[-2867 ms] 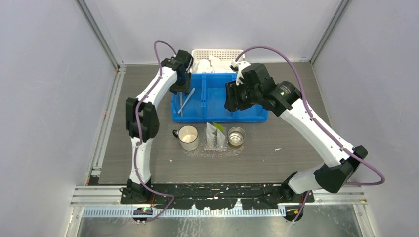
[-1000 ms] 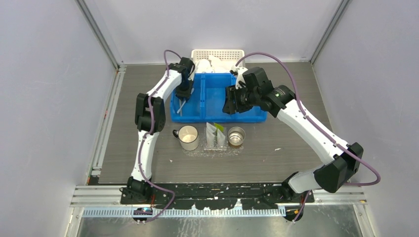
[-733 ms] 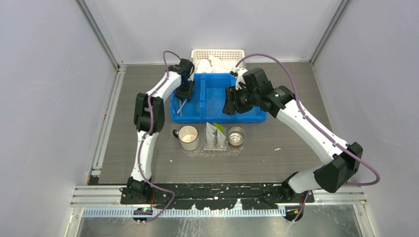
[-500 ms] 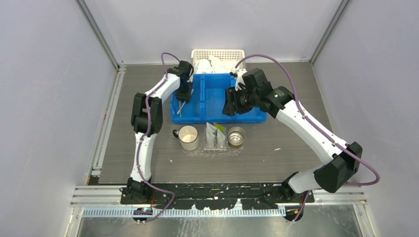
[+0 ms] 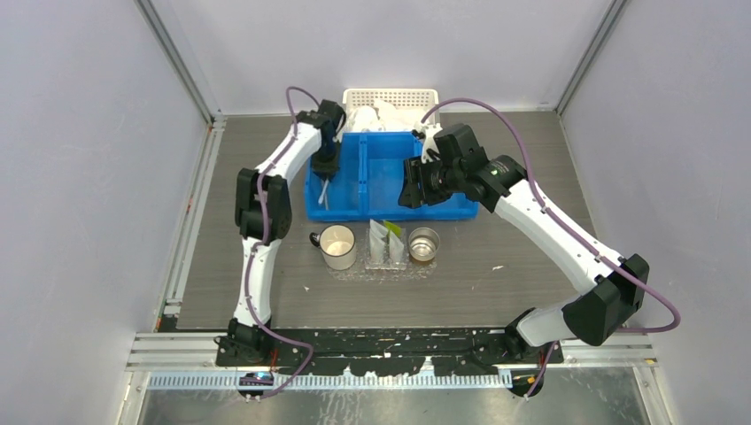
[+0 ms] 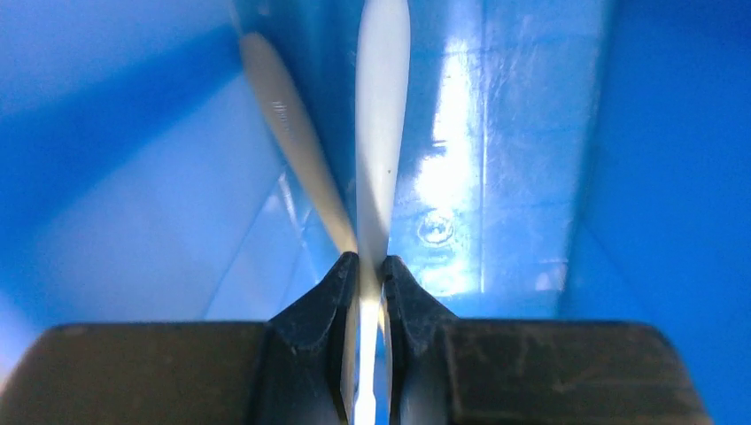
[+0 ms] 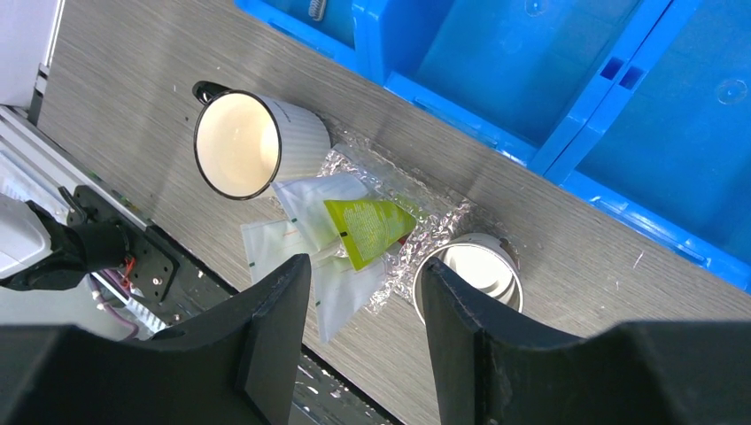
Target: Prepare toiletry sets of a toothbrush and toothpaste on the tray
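Grey counter [image 5: 204,266], blue bin [image 5: 390,181] at the back. Left fingers [image 6: 347,276] pinch shut on a white toothbrush [image 6: 381,133] reaching ahead of them inside the bin. Right fingers [image 7: 279,328] hang apart and empty, with toothpaste [image 7: 367,228] on the tray [image 7: 354,158] showing between them.

We record a table [image 5: 531,177] with a three-compartment bin [image 5: 386,186] at its middle rear and a basket [image 5: 390,94] directly behind it, touching. In the bin's left compartment are two toothbrushes, one with its near end pinched in the left gripper [image 6: 365,266]. The right gripper [image 7: 365,264] hangs spread above the bin's right part. In front of the bin lies the tray [image 5: 383,273], bearing a mug [image 5: 337,245] at left, overlapping toothpaste [image 5: 387,242] tubes in the middle and a cup [image 5: 424,244] at right.
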{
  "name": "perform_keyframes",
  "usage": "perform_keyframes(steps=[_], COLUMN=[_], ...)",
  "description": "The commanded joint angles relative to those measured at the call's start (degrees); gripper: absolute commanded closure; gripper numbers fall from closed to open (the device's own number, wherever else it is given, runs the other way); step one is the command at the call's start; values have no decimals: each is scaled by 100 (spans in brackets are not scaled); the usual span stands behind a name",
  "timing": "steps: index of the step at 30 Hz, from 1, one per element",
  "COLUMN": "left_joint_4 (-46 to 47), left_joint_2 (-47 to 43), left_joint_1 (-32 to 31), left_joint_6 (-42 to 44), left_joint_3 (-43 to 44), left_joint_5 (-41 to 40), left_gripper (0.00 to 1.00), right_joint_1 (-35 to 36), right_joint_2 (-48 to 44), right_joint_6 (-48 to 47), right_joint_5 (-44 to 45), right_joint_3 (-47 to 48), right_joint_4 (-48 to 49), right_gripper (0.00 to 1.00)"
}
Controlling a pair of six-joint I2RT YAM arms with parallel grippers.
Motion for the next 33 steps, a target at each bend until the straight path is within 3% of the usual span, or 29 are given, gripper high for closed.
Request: perform_keyframes(steps=[1, 4, 7, 17, 33], left_joint_4=[-1321, -2142, -2610, -3055, -4360], left_joint_2=[-441, -403, -601, -2651, -3679], left_joint_1=[11, 11, 11, -423, -1667], left_joint_6=[-85, -214, -424, -1390, -2588], left_joint_3=[1536, 2343, 2434, 292, -628], left_joint_5=[-247, -203, 48, 717, 315], left_gripper=[85, 84, 84, 85, 87], right_joint_1=[-21, -21, -27, -24, -16], right_joint_2=[-289, -384, -468, -993, -1915], right_joint_6=[86, 123, 190, 448, 751], right_joint_5=[-137, -173, -224, -640, -1128], right_joint_3=[-40, -98, -152, -514, -1203], right_joint_4=[274, 308, 332, 501, 675], right_gripper=[45, 46, 46, 46, 46])
